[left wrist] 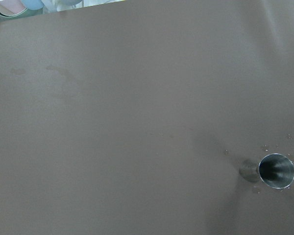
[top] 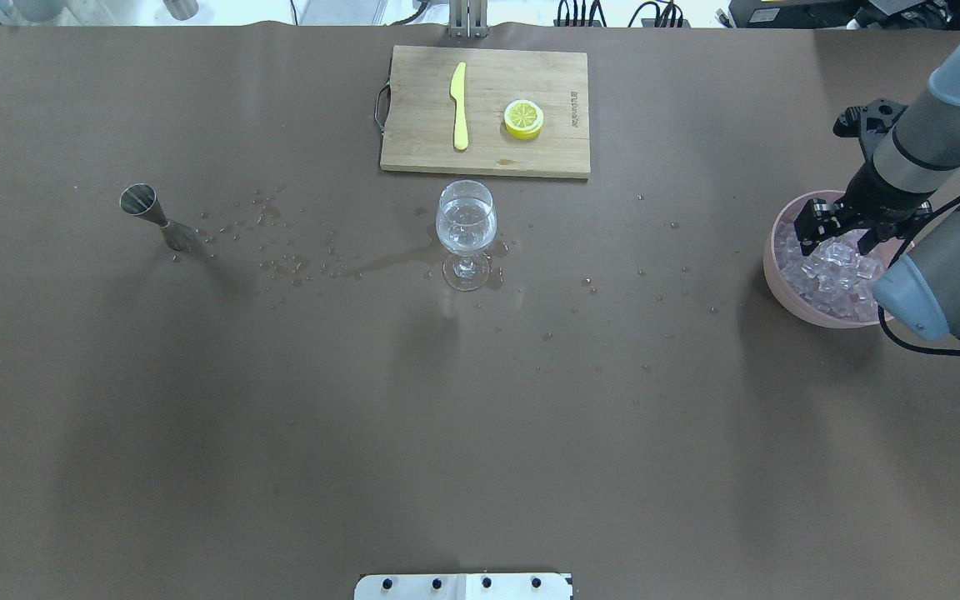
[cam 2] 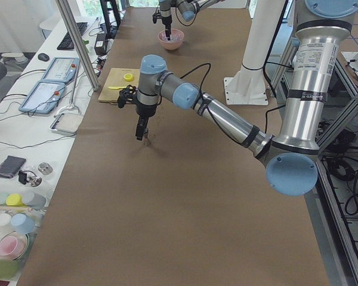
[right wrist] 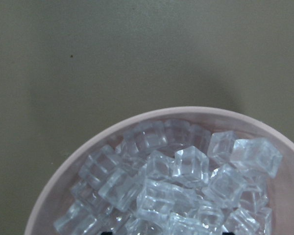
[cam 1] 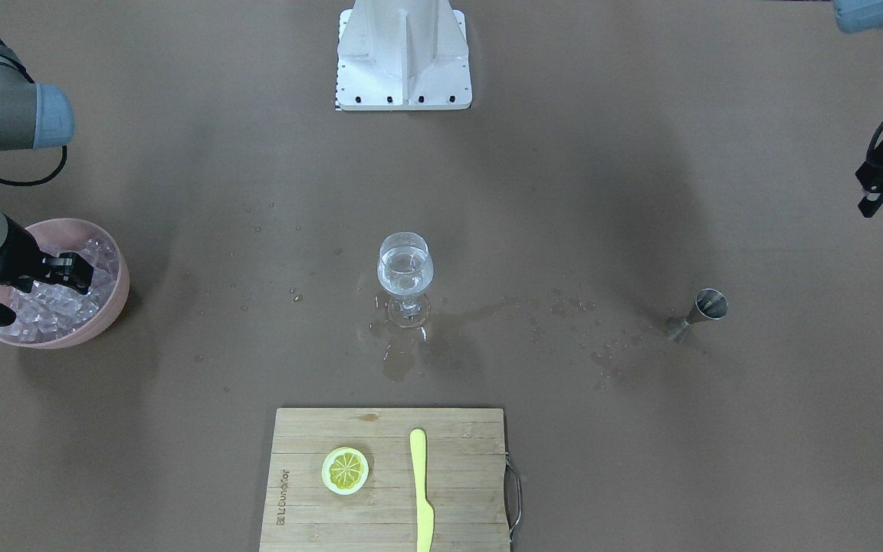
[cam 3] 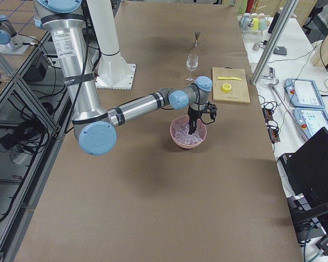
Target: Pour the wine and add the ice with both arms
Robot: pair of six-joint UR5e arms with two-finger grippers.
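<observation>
A stemmed glass [cam 1: 405,272] stands mid-table and holds clear wine; it also shows in the overhead view [top: 466,225]. A pink bowl [cam 1: 116,307] at the table's end is full of ice [right wrist: 186,171]. My right gripper [cam 1: 66,272] is down in the bowl, open, with its fingers among the cubes [top: 830,275]. A steel jigger [cam 1: 702,310] stands upright and alone; the left wrist view looks down into its empty cup [left wrist: 276,170]. My left gripper [cam 1: 867,193] hangs above and beside the jigger, looks open, and holds nothing.
A bamboo cutting board [cam 1: 457,491] bears a lemon slice [cam 1: 345,470] and a yellow knife [cam 1: 421,491]. Spilled drops and a wet streak [cam 1: 487,310] lie between glass and jigger. The white base plate [cam 1: 403,54] sits at the robot's side.
</observation>
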